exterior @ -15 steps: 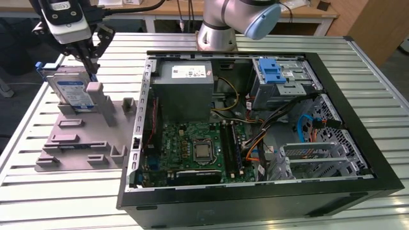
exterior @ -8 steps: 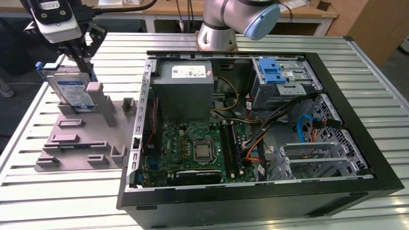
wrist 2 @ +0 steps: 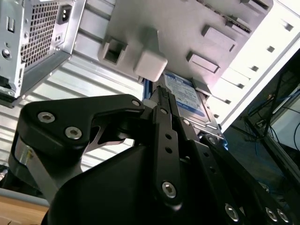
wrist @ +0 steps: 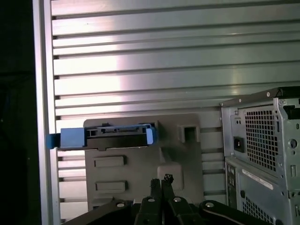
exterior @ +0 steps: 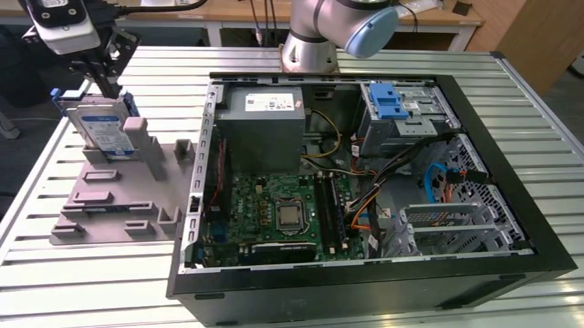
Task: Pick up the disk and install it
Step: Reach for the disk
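Where the black fingers (exterior: 108,78) hang at the exterior view's left, they are seen drawn together with nothing between them. In the first wrist view the two tips (wrist: 156,193) lie side by side. Just below them, a flat rectangular silver-metal disk (exterior: 98,130) with a white-and-blue label and blue plastic side rails stands on edge. It is held in a grey plastic slotted tray (exterior: 109,205), which is laid on a ribbed aluminium bench (exterior: 91,273).

Whether the fingers touch the disk's upper edge cannot be told. In the exterior view the tips are lost against the blue rail. In the second wrist view the fingers (wrist 2: 161,122) and their linkage cover much of the disk (wrist 2: 187,96), so only part of the label and one rail are shown beneath the tray (wrist 2: 187,23). In the first wrist view the disk (wrist: 105,136) is seen edge-on, apart from the tips, and its label is hidden.

A large open black computer case (exterior: 365,290) lies beside the tray, and its drive bay is partly masked by cables. The silver-and-blue arm (exterior: 315,34) is cut off at the frame edge.
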